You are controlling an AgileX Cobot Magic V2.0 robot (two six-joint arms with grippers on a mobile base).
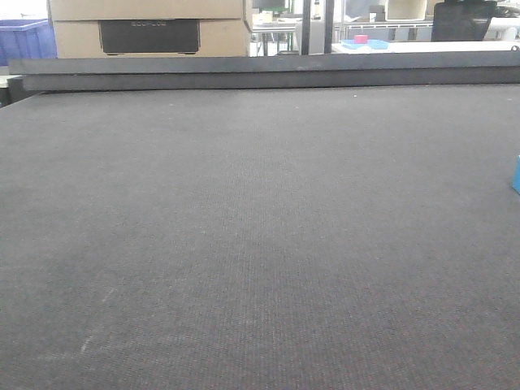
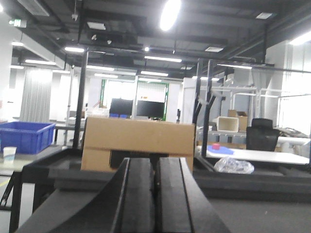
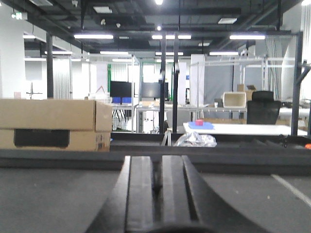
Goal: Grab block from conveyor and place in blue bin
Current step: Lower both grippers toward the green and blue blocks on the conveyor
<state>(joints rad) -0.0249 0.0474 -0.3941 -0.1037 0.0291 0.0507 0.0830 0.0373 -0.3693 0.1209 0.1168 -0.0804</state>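
Note:
The conveyor (image 1: pixel 244 244), a wide dark grey woven belt, fills the front view, with a dark rail (image 1: pixel 268 75) along its far edge. Only a sliver of the small sky-blue block (image 1: pixel 517 175) shows, lying on the belt at the right edge of that view. The blue bin (image 1: pixel 24 36) stands beyond the rail at the far left, and the left wrist view shows the blue bin (image 2: pixel 24 137) too. My left gripper (image 2: pixel 155 162) is shut with nothing between its fingers, held above the belt. My right gripper (image 3: pixel 158 160) is also shut and empty. Neither gripper appears in the front view.
A cardboard box (image 1: pixel 150 28) sits behind the rail. On a white table further back, a pink block rests on a blue plate (image 1: pixel 364 42). A crumpled plastic bag (image 3: pixel 195 140) lies beyond the belt, and a black chair (image 2: pixel 261 138) stands at the back right.

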